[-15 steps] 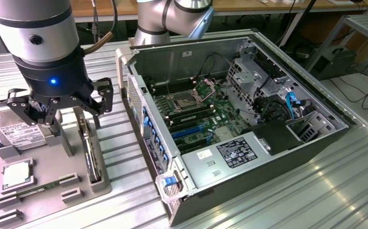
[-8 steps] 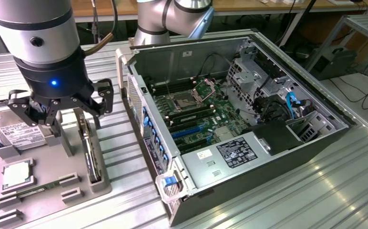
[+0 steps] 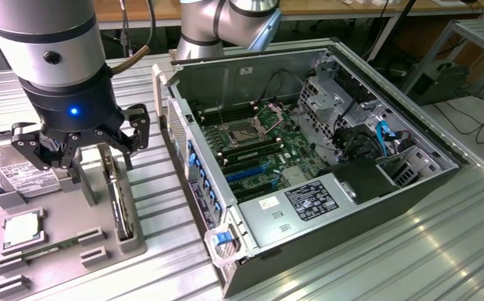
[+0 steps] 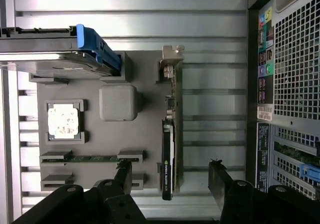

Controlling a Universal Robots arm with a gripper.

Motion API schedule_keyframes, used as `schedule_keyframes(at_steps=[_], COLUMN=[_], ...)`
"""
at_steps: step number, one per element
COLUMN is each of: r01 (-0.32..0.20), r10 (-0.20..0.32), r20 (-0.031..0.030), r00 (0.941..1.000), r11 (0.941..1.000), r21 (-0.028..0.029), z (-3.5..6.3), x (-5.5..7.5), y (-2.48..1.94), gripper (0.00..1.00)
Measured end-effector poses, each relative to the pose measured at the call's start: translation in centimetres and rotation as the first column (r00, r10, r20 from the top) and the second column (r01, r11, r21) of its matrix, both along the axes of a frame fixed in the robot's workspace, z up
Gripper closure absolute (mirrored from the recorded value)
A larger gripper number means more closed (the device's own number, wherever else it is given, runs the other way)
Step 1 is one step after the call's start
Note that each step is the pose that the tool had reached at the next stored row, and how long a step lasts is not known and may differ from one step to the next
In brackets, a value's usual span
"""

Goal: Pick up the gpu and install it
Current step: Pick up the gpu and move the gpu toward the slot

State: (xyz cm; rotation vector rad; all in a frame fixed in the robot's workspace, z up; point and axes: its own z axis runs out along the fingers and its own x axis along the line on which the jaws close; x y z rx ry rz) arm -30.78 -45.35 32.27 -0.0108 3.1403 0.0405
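Hangs the gripper (image 3: 79, 157) wide open and empty over a grey parts tray (image 3: 66, 216). Finds the gpu (image 3: 118, 197) just beneath, standing on its long edge in a tray slot. Through the wrist view, sets the gpu (image 4: 170, 134) between the two dark fingers (image 4: 122, 176), clear of both, with its silver bracket (image 4: 171, 59) at the end farthest from them. Shows there, too, a hard drive (image 4: 55, 59) with a blue clip, a processor (image 4: 63, 120) and a memory stick (image 4: 92, 158), each in its own tray slot. Through the exterior view, adds the open computer case (image 3: 309, 157) just beside the tray on the exterior view's right, with the motherboard (image 3: 251, 141) laid bare inside.
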Motion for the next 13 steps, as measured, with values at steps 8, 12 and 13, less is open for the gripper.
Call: schedule_keyframes(at_steps=[8, 12, 13], r01=[-0.004, -0.005, -0.005], r10=[0.004, 0.005, 0.005], r20=[0.0000, 0.0001, 0.0000], r00=[1.0000, 1.0000, 1.0000], r11=[1.0000, 1.0000, 1.0000], r21=[0.0001, 0.0001, 0.0001], z=[-0.18, -0.28, -0.30], x=[0.00, 0.00, 0.00], y=[-0.08, -0.12, -0.13], gripper=[0.28, 0.28, 0.28])
